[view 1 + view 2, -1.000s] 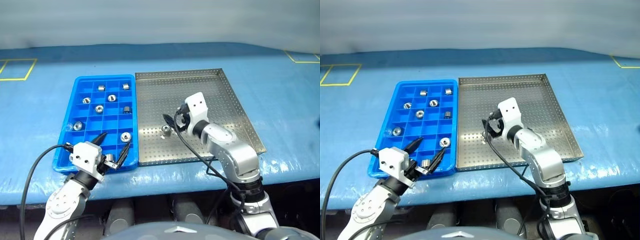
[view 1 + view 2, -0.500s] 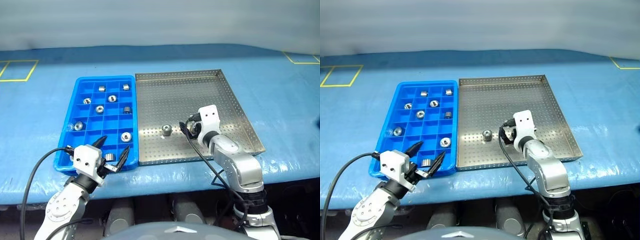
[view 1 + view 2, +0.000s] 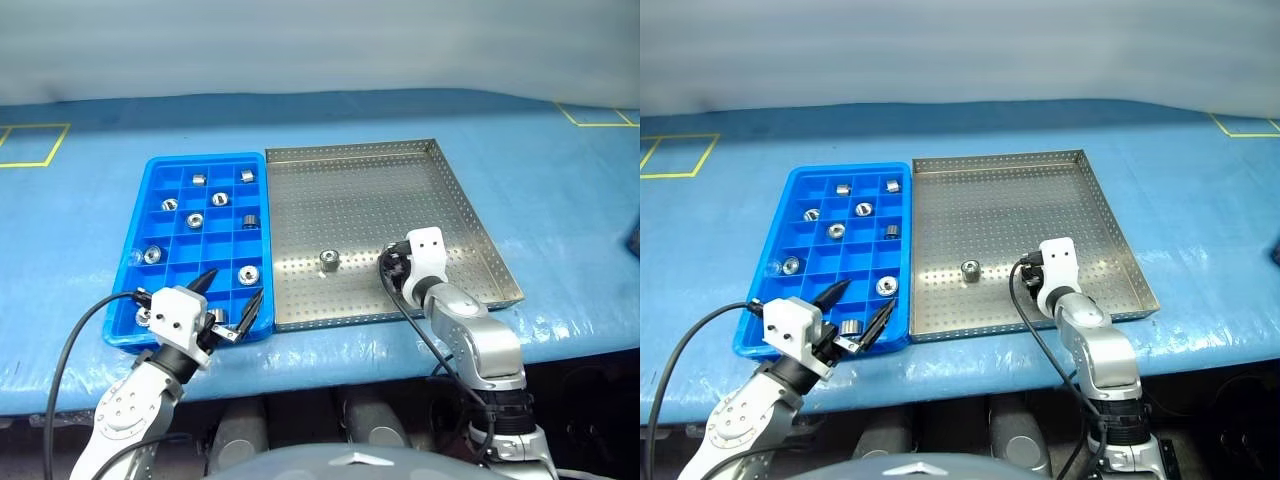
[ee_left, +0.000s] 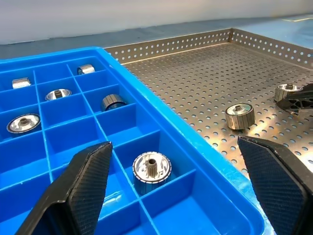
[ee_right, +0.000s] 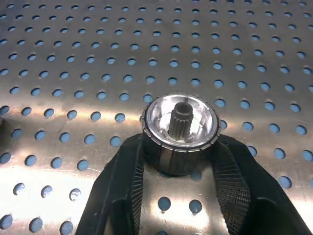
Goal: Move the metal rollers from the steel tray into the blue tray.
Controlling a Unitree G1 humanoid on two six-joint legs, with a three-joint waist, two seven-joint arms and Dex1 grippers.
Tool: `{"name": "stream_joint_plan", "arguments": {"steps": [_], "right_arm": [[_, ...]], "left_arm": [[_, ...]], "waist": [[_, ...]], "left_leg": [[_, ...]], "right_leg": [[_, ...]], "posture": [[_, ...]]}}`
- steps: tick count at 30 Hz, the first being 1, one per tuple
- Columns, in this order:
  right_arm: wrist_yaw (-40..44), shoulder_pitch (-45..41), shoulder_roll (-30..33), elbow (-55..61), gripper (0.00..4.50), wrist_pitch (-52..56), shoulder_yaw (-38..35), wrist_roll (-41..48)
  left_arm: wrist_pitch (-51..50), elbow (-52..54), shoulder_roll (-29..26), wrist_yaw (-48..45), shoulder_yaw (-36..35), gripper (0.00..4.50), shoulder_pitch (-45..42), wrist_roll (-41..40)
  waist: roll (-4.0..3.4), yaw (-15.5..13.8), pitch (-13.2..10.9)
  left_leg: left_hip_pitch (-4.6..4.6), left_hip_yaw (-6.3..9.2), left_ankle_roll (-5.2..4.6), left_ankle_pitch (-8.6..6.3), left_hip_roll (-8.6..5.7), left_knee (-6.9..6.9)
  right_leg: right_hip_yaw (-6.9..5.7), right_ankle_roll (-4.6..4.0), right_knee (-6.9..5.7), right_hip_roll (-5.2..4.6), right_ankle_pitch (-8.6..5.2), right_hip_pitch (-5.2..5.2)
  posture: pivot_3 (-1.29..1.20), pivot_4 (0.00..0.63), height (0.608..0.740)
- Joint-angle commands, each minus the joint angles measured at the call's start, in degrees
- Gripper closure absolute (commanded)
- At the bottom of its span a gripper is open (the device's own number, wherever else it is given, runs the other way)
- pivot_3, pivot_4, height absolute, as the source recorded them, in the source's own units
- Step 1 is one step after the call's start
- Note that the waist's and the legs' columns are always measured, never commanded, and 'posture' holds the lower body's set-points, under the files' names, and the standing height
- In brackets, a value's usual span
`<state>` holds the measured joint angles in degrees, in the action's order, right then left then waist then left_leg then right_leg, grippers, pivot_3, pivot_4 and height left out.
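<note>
The steel tray [image 3: 380,190] lies at mid-table with the blue tray [image 3: 262,230] against its left side. My right gripper [image 5: 180,147] is down on the steel tray's front right part, shut on a metal roller [image 5: 180,128] that stands upright on the perforated floor. A second roller [image 3: 327,262] stands loose to its left. Several rollers [image 3: 196,219] sit in the blue tray's compartments. My left gripper [image 3: 232,288] hovers open over the blue tray's front right corner, with one roller [image 4: 151,169] in the compartment under it.
Both trays rest on a blue table cover [image 3: 560,200] near its front edge. Yellow tape squares [image 3: 30,145] mark the far left and far right corners. Black cables trail from both wrists.
My right gripper moved right and down, away from the loose roller to the steel tray's front right, and shut on another roller. The left arm kept still.
</note>
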<state>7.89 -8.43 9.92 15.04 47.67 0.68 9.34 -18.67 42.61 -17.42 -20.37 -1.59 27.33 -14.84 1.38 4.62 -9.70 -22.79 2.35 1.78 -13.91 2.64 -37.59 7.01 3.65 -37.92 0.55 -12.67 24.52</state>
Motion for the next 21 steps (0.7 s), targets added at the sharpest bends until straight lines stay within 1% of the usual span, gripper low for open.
{"name": "stream_joint_plan", "arguments": {"steps": [1,7,12,16,21], "right_arm": [[2.01,-2.09,-1.14,-0.9,2.85,-0.61,2.35,0.89],[3.28,-8.04,-3.21,2.11,2.85,-0.86,3.68,1.78],[5.11,-16.36,-5.51,2.82,2.85,-3.18,7.12,1.67],[8.37,-22.48,-8.97,-1.09,2.85,-5.19,11.09,2.83],[12.32,-25.68,-11.62,-8.61,2.85,-9.11,16.71,1.81]], "left_arm": [[0.91,1.95,0.19,0.49,-0.39,0.0,0.63,-0.34],[2.05,3.07,1.12,2.04,-1.46,0.0,2.17,0.06],[3.52,4.06,2.05,3.53,-2.09,0.0,4.38,0.87],[5.44,5.55,3.64,5.31,-2.97,0.0,7.59,1.45],[7.94,7.59,6.17,7.93,-2.81,0.0,12.81,3.47]], "waist": [[0.0,-0.01,0.0],[-0.11,-0.05,-0.1],[-0.16,-1.28,-0.12],[-0.14,-3.01,-0.12],[-0.14,-4.97,-0.12]], "left_leg": [[0.0,0.0,0.0,0.0,0.0,0.0],[-0.03,-0.1,0.0,0.0,0.01,0.07],[-0.04,-0.07,0.0,0.0,0.01,0.17],[-0.08,-0.04,-0.01,-0.01,-0.01,0.39],[-0.09,0.0,-0.04,-0.03,0.01,0.54]], "right_leg": [[0.0,0.0,0.0,0.0,0.0,0.0],[0.08,0.0,0.0,-0.01,0.0,0.09],[0.05,-0.03,0.01,0.01,0.0,0.13],[0.01,-0.09,0.2,-0.03,-0.06,0.15],[-0.08,-0.25,0.18,-0.02,-0.17,0.21]], "posture": [[0.08,0.15,0.74],[0.13,0.15,0.74],[0.18,0.15,0.74],[0.25,0.15,0.74],[0.37,0.15,0.74]]}}
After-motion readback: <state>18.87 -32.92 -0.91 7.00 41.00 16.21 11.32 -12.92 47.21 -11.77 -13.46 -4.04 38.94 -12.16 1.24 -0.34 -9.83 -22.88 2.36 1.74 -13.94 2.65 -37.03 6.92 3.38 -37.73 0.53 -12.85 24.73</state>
